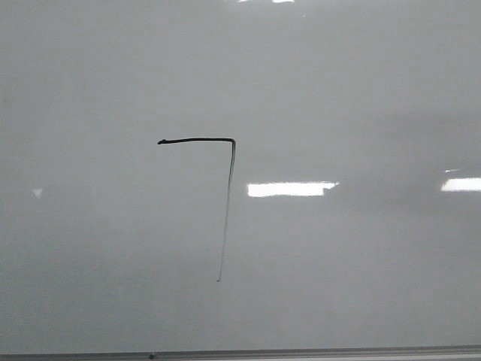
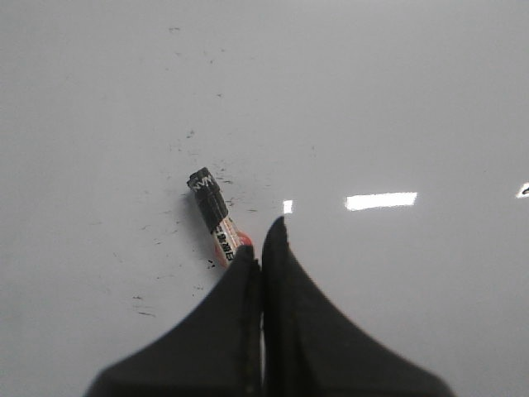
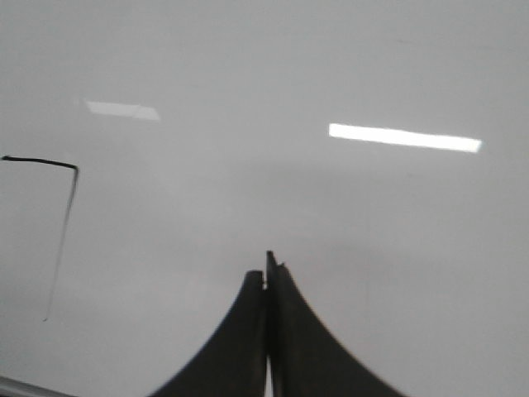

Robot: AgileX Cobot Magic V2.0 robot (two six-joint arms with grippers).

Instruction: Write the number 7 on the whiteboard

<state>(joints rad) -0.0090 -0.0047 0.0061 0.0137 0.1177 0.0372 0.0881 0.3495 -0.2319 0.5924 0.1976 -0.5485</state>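
Note:
The whiteboard (image 1: 346, 90) fills the front view. The number 7 (image 1: 197, 140) is drawn on it in black, a thick top stroke joined to a thin faint downstroke. It also shows in the right wrist view (image 3: 41, 160). No gripper shows in the front view. My left gripper (image 2: 263, 240) is shut over the board (image 2: 397, 99). A marker (image 2: 216, 217) with a black cap and a red-and-white barrel lies on the board, its end hidden behind the left finger, not between the jaws. My right gripper (image 3: 266, 269) is shut and empty above the board (image 3: 248, 83), to the right of the 7.
The board's thin grey frame edge (image 1: 301, 352) runs along the bottom of the front view and shows in the right wrist view (image 3: 16, 385). Small black ink specks (image 2: 190, 134) dot the board around the marker. Bright light reflections (image 1: 289, 189) lie on the board.

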